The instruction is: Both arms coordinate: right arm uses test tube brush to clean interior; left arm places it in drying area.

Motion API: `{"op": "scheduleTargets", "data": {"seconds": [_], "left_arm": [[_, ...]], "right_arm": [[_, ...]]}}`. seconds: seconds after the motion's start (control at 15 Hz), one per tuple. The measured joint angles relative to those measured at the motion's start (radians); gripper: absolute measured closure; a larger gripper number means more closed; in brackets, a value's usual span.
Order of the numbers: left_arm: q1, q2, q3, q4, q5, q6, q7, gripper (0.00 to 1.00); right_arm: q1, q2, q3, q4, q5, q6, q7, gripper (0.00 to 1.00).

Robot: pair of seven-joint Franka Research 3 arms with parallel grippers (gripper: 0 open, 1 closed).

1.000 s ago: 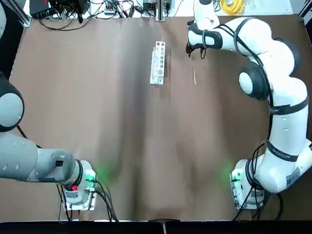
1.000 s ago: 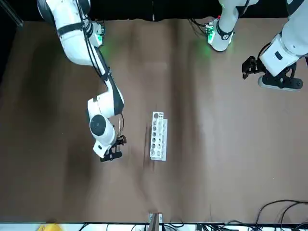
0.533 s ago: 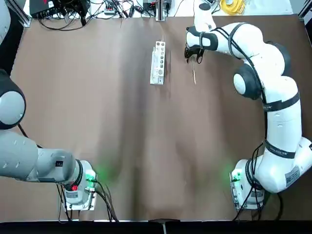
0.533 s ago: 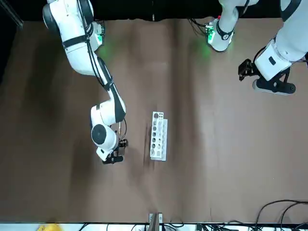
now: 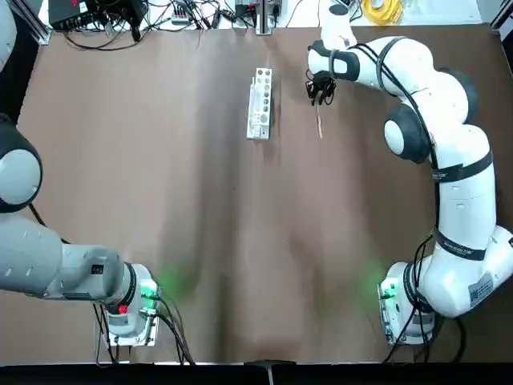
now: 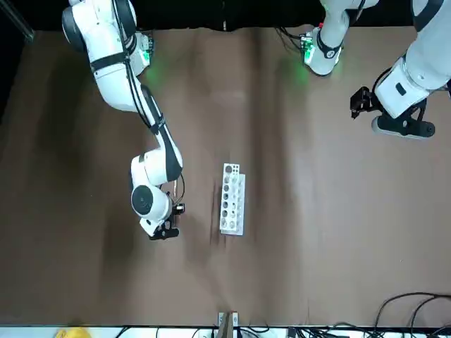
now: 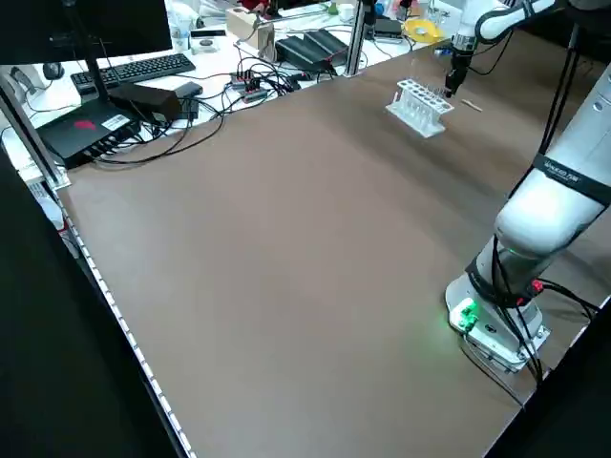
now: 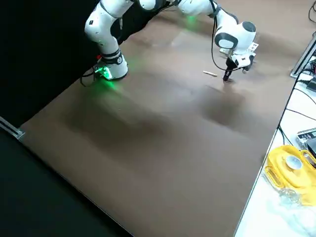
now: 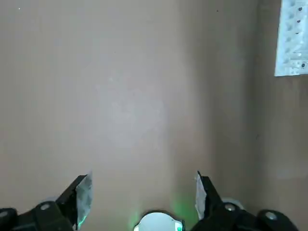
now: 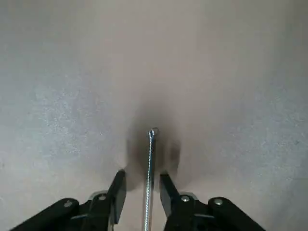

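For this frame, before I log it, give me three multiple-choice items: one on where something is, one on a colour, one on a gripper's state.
1. Where does the test tube brush lie?
A. on the table to the robot's right of the white rack
B. inside the rack
C. by the left arm's base

2. What colour are the lights at both arm bases?
A. blue
B. green
C. white

3. How is the right gripper set?
A. shut with no brush near it
B. lifted, carrying the brush
C. open, a finger on each side of the brush wire

Key: 1 A, the top view shows it flat beside the rack. 2 B, green glows at each base. 3 C, the right wrist view shows the wire in the gap.
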Motion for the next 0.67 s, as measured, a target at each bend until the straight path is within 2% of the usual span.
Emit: {"op": "scheduleTargets", "data": {"seconds": [0.27,0.47,0.67], "left_arm": [[0.0,0.0,0.0,0.0,0.0,0.0,0.0,0.0],[0.0,0.0,0.0,0.0,0.0,0.0,0.0,0.0],[0.0,0.0,0.0,0.0,0.0,0.0,0.0,0.0]], "right_arm": [[0.002,-0.001,0.004,0.003,0.004,-0.002,0.0,0.98],[0.002,-0.001,0.004,0.003,0.003,-0.003,-0.028,0.98],[0.001,-0.002,0.004,0.004,0.003,-0.008,-0.181,0.98]]}}
